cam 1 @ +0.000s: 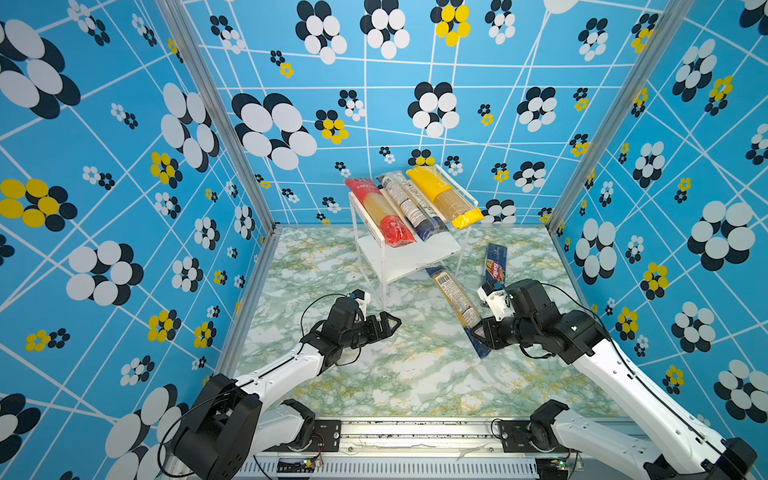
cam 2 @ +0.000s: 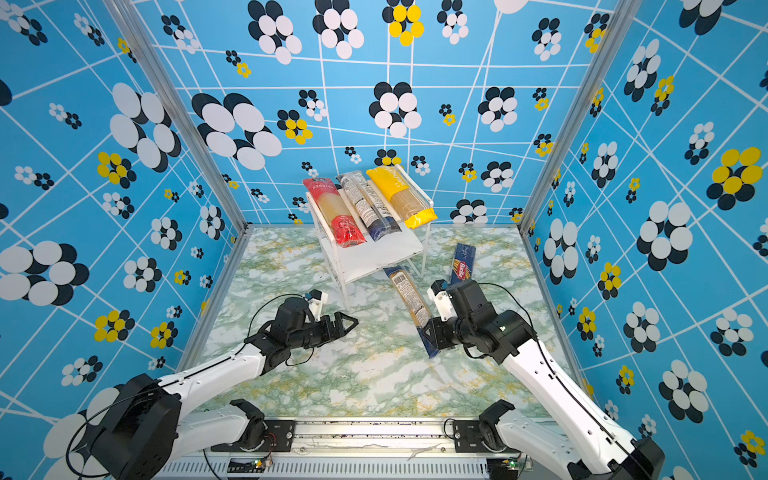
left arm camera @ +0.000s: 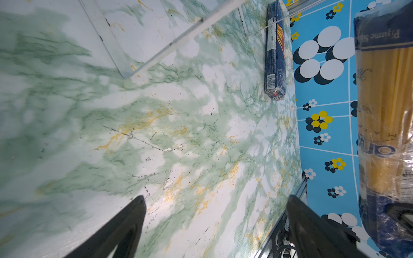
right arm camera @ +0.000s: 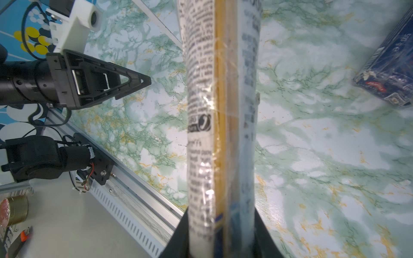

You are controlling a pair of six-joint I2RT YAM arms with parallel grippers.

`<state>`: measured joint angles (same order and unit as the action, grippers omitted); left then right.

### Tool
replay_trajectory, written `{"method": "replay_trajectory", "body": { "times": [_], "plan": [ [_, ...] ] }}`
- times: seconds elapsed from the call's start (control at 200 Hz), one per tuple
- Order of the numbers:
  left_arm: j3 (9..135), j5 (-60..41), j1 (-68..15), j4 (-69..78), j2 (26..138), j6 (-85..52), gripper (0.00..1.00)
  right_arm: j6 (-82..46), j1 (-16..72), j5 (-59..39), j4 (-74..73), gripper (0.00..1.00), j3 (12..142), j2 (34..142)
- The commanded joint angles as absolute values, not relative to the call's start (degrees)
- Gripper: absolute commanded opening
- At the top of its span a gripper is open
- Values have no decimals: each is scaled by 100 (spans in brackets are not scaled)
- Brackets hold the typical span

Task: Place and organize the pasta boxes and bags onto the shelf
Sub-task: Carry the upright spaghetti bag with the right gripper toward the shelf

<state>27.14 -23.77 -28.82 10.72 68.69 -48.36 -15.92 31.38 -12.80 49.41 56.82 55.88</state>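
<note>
We see the shelf (cam 1: 415, 253) standing just above the middle of both top views, at the back of the marbled table (cam 1: 395, 374). Three packs lie side by side on its upper board, all slanting the same way: the red-ended pack (cam 1: 380, 212) on the left, a clear pack with a navy end (cam 1: 409, 208) in the middle and the yellow pack (cam 1: 444, 197) on the right. The lower board is bare.

Right of centre, the right pincer (cam 1: 478, 334) pinches a second clear pack (cam 1: 453, 297) near its navy end. The pack's other end points up towards the shelf's lower board. We cannot tell whether it touches the board.

The navy box (cam 1: 495, 264) lies on the table, right of the shelf and just above the right arm's wrist.

Left of centre, the left pincer (cam 1: 392, 323) hangs over bare table with its fingers spread and nothing between them.
</note>
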Motion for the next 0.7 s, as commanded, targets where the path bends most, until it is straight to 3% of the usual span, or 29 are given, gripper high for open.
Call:
{"method": "replay_trajectory", "body": {
  "times": [0.0,0.7],
  "plan": [
    [2760,-2355,-2821,1010,6780,-4737,99,-1663,3165,-1663,4256,0,6090,5559],
    [2714,-2364,-2777,924,6620,-4691,99,-2690,2962,-2893,2937,0,5962,5991]
  ]
}}
